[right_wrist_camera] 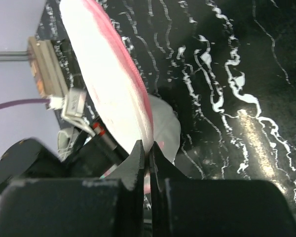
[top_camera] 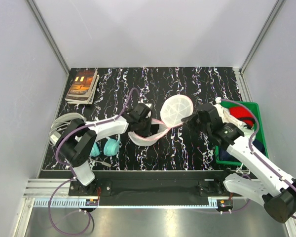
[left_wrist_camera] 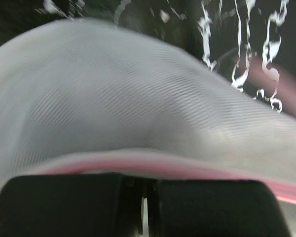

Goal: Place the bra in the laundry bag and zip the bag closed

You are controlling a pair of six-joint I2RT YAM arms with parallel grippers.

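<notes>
**Laundry bag spread open between two closed grippers**

Laundry bag sat at the middle of a black, white-veined table, its two round white mesh halves swung apart. One half stood up on edge, tilted, showing its pale round face to the overhead camera. The right gripper was just right of that half, fingers pinched together on its pink zip rim, so the half rose directly from the fingertips.

The other half lay lower and to the left, its pink-edged band curving towards the near edge of the table. The left gripper was over this half. In its wrist view the fingers were fully together, with the mesh dome swelling just beyond them and the pink rim running along their tips. That view was blurred, so whether any rim was caught between them could not be told.

Books lay at the far left corner. Teal headphones sat near the left arm. A green bin holding red cloth stood at the right edge.
</notes>
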